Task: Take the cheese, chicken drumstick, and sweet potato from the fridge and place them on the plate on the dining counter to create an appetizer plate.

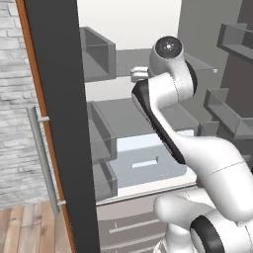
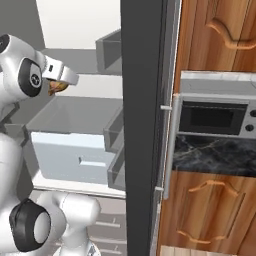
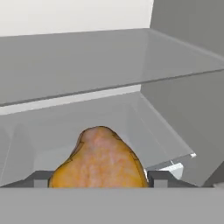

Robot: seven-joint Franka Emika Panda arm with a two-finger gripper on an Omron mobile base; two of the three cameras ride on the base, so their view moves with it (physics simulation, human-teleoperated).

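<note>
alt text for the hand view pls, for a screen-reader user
A golden-brown chicken drumstick with darker patches sits between the hand's two dark fingertips, low in the frame. Behind it, the grey interior of the fridge recedes, with a grey shelf spanning the view above.

The white arm bends upward and reaches forward at shoulder height, its gripper with both fingers pressed against a golden-brown lump.
</note>
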